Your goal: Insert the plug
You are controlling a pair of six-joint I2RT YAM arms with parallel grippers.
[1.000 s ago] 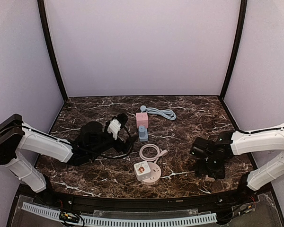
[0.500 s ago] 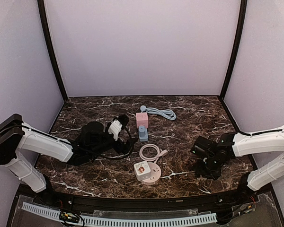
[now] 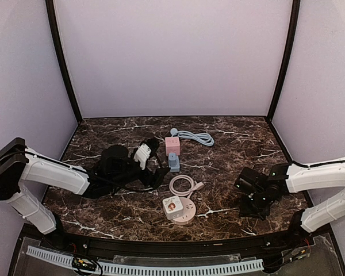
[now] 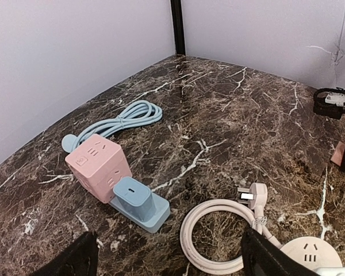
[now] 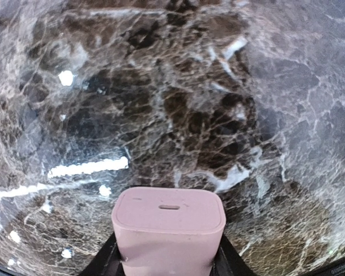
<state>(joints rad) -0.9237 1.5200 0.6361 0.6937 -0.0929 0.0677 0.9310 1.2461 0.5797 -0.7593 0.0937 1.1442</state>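
Observation:
A pink plug block with a slot in its top face sits between my right gripper's black fingers, which are shut on its sides just above the marble. From the left wrist view the same pink plug shows under the right gripper at the far right. A round pink socket base carries a white cube adapter. My left gripper hangs open beside a blue power strip that a pink cube sits on.
A coiled white cable with a white plug lies between the blue power strip and the round base. A light blue cable is bundled behind the pink cube. Lilac walls enclose the marble table.
My right gripper's fingers have closed onto the pink plug and the arm has shifted slightly. The left arm has crept a little to the right, its jaws still wide.

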